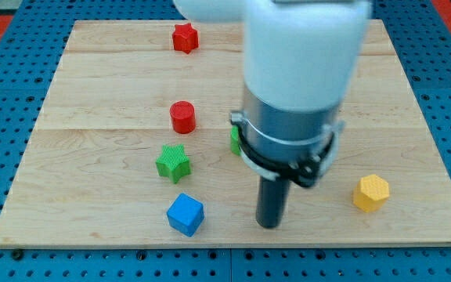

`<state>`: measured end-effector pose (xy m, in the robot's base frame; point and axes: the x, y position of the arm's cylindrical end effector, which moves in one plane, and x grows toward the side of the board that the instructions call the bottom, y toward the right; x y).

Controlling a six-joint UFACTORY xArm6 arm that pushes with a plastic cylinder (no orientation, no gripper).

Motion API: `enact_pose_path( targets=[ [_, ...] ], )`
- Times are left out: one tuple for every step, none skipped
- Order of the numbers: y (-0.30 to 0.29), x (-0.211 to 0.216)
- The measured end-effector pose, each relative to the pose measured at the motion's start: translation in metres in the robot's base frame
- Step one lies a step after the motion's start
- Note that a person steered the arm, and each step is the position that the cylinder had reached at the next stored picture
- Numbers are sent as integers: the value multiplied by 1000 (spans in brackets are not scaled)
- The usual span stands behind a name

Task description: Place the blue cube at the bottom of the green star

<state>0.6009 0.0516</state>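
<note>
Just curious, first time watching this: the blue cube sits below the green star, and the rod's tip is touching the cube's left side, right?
Not quite. In the camera view, the blue cube does sit below the green star, but my tip stands apart on the cube's right side, not touching it.

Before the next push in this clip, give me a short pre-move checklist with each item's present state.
1. My tip visible on the wooden board: ok.
2. Blue cube in view, unobstructed: ok.
3. Green star in view: ok.
4. Blue cube already below the green star: ok, slightly toward the view's right, apart from it.
5. Tip touching the blue cube: not ok, it stands to the cube's right with a gap.
6. Green block behind the arm, shape identifiable: cannot tell.
</note>
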Motion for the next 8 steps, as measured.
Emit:
enact_pose_path(
  targets=[
    [-30,11],
    [-68,11],
    [-103,11],
    [-138,11],
    [-171,11],
    [-192,2],
    [-199,-15],
    [-178,-16]
  ],
)
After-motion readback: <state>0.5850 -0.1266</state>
